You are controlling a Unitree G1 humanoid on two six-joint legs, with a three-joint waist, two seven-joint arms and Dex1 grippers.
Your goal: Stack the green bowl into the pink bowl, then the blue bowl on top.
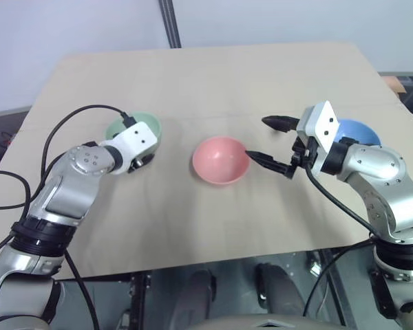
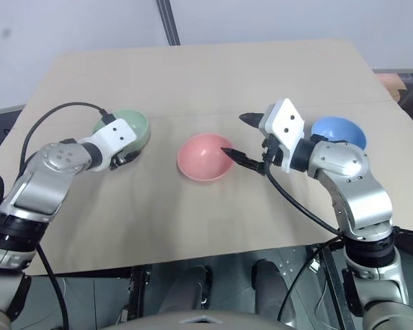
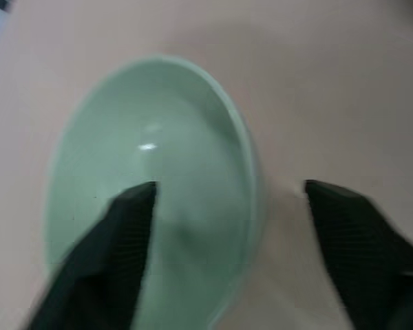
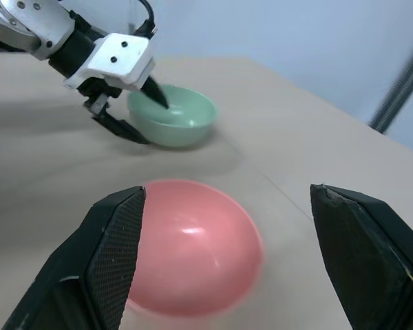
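A tan worktop [image 1: 193,75] carries three upright, empty bowls in a row, well inside its edges. The left hand [image 3: 227,199] straddles the green bowl [image 3: 158,172] rim, fingers apart, not gripping. The right hand [image 1: 265,141], wide open and empty, hovers beside the pink bowl [image 1: 220,159]; the blue bowl [image 2: 337,130] sits behind it.

Glossy pink bowl [image 1: 221,159] (smooth plastic)
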